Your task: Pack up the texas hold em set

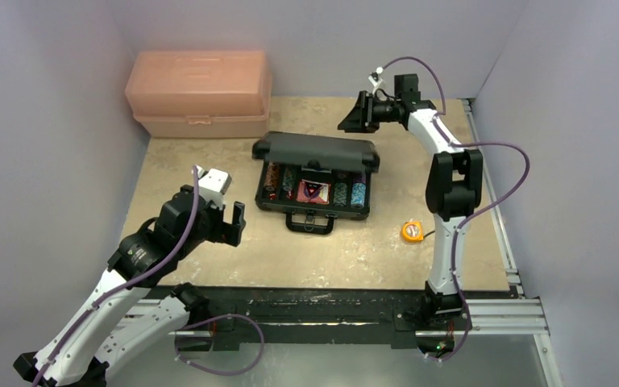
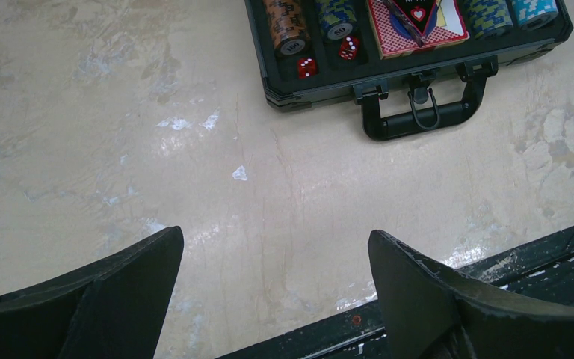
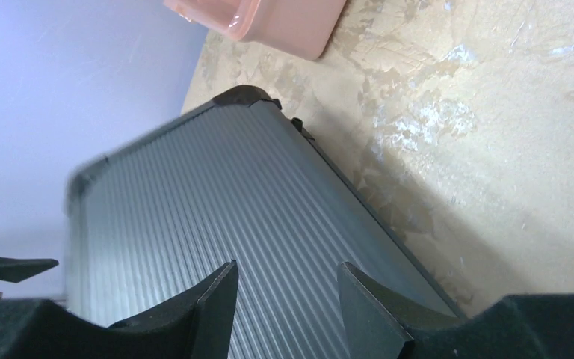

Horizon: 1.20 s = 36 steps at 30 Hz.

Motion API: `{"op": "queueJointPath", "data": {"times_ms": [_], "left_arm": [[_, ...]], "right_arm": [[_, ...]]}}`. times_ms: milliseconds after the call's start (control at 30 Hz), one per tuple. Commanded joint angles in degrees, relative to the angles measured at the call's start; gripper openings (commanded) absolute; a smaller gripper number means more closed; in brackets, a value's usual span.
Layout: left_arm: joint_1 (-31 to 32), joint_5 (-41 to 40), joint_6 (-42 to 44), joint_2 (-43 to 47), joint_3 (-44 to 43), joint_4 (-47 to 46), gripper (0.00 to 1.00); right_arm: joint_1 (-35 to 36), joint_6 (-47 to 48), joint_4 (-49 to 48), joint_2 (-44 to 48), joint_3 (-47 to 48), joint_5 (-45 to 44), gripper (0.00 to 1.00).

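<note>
From above, the open case lies on the table just right of the spread, empty left claw and close before the half-spread, empty right claw. The left wrist view shows chips, dice and cards seated ahead-right of its claw. The right wrist view has the raised lid just beyond its claw: push high and squarely, I judge, so the case doesn't slide.
</note>
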<state>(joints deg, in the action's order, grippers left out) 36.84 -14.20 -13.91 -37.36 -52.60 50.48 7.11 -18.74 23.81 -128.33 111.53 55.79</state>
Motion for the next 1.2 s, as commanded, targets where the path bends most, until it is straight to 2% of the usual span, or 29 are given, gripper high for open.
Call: {"op": "queueJointPath", "data": {"times_ms": [0,267,400,467,600,733,900,1167], "left_arm": [[0.1,-0.8,0.2,-0.3,-0.6,-1.2,0.94],[0.2,-0.5,0.3,-0.8,-0.6,-1.4,0.94],[0.2,-0.6,0.2,-0.8,-0.5,-1.4,0.94],[0.2,-0.6,0.3,-0.8,-0.5,-1.4,0.94],[0.2,-0.7,0.3,-0.9,-0.5,-1.4,0.94],[0.1,-0.6,0.3,-0.8,-0.5,-1.3,0.94],[0.1,-0.8,0.2,-0.8,-0.5,-1.2,0.94],[0.2,-1.8,-0.2,-1.8,-0.5,-0.9,0.94]], "right_arm": [[0.9,3.2,-0.3,6.9,-3.2,-2.1,0.55],[2.2,3.1,-0.4,9.5,-4.7,-4.5,0.56],[2.4,2.1,-0.1,9.1,-2.2,-8.4,0.70],[2.5,1.2,0.0,8.5,-0.6,-11.6,0.74],[2.6,-0.5,2.4,6.3,2.8,-22.1,0.74],[2.5,-1.9,2.2,5.0,2.5,-26.5,0.74],[2.5,-1.7,3.6,3.3,1.5,-27.0,0.73],[2.9,0.2,2.1,6.0,-8.8,-25.5,0.74]]}}
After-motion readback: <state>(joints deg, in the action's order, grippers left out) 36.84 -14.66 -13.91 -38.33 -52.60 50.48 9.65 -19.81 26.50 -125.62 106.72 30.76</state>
